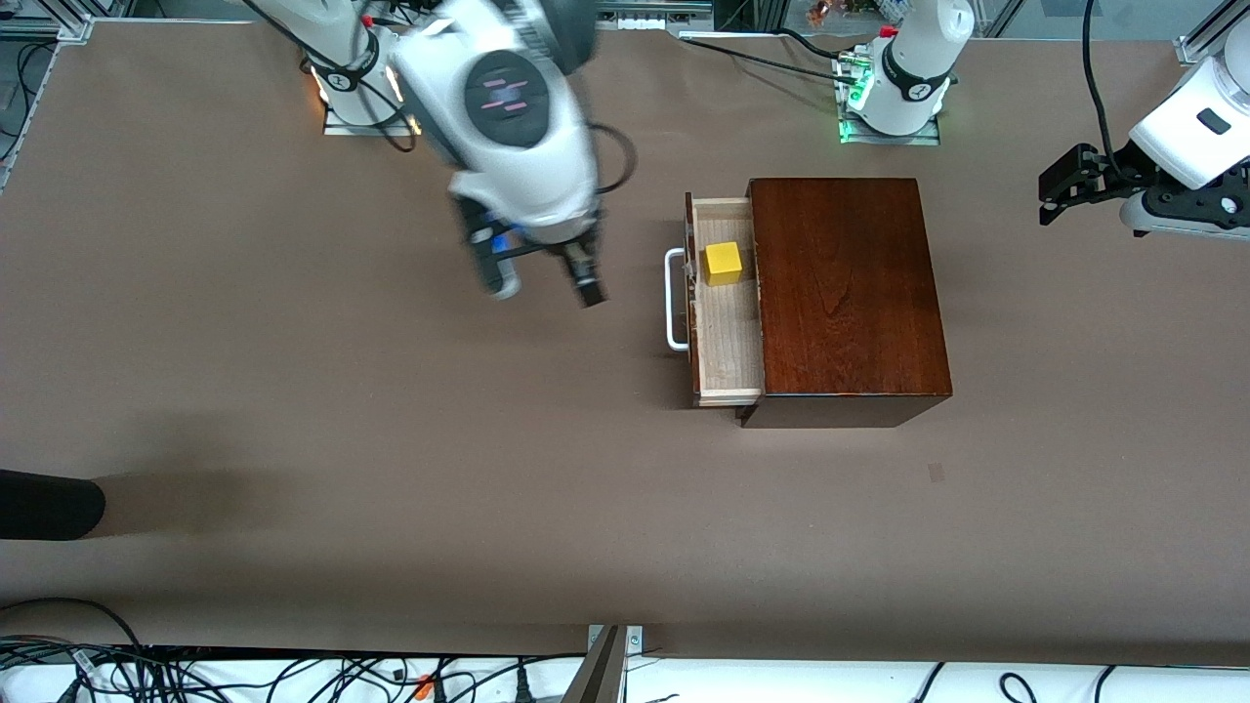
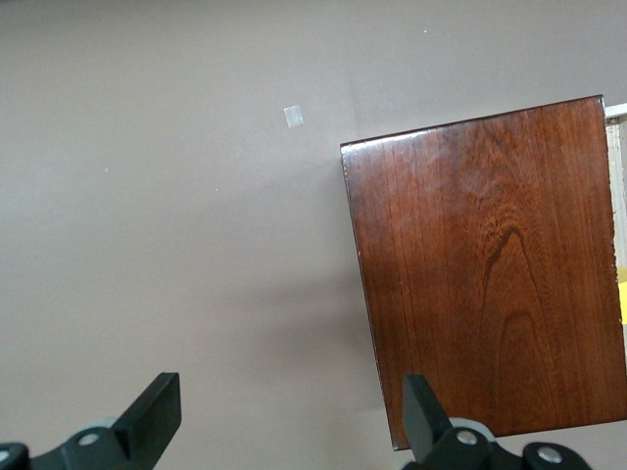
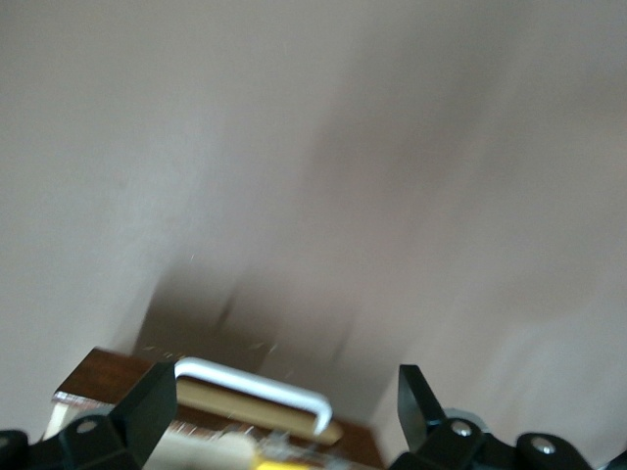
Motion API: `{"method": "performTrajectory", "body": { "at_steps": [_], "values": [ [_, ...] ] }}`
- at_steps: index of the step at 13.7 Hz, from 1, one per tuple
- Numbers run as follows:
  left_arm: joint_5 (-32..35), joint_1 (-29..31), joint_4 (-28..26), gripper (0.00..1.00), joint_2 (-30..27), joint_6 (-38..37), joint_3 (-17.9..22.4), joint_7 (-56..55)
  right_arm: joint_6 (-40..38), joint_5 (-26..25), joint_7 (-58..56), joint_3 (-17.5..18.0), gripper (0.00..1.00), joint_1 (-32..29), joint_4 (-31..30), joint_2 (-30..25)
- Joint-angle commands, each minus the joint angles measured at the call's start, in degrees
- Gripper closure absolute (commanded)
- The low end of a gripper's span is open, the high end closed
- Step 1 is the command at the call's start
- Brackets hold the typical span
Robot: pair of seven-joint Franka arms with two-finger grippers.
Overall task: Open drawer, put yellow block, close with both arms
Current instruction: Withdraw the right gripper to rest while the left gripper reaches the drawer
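The mahogany box [image 1: 845, 293] stands mid-table with its drawer [image 1: 728, 342] pulled open toward the right arm's end, white handle [image 1: 675, 299] outward. The yellow block [image 1: 724, 263] sits in the drawer's tray, at the part farther from the front camera. My right gripper [image 1: 545, 283] is open and empty above the table, beside the handle and apart from it; its wrist view shows the handle [image 3: 260, 385] and a sliver of the block [image 3: 257, 457]. My left gripper [image 1: 1055, 195] is open and empty, in the air off the box's back end; its wrist view shows the box top [image 2: 490, 274].
A black object [image 1: 49, 504] juts in at the table edge at the right arm's end. A small pale mark [image 1: 936, 473] lies on the table nearer the front camera than the box. Cables [image 1: 244, 674] run along the front edge.
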Motion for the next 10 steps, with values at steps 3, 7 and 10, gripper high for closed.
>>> {"method": "performTrajectory", "body": {
  "at_steps": [3,7,10],
  "values": [
    [-1.3,-0.9,1.5,0.00,1.6,-1.4,-0.4,0.6,-2.4,2.0,-36.1,0.1,0.00,-15.5,-16.8,-15.2],
    [-2.6,-1.5,1.8,0.00,5.9,-2.0,-4.7,0.6,-1.5,2.1,-69.0,-10.4,0.00,-18.9,-25.9,-22.9],
    [-8.5,-3.3,5.8,0.00,14.0,-2.0,-9.9,1.5,0.7,1.3,-84.8,-15.8,0.00,-19.4,-29.4,-26.1]
  ]
}}
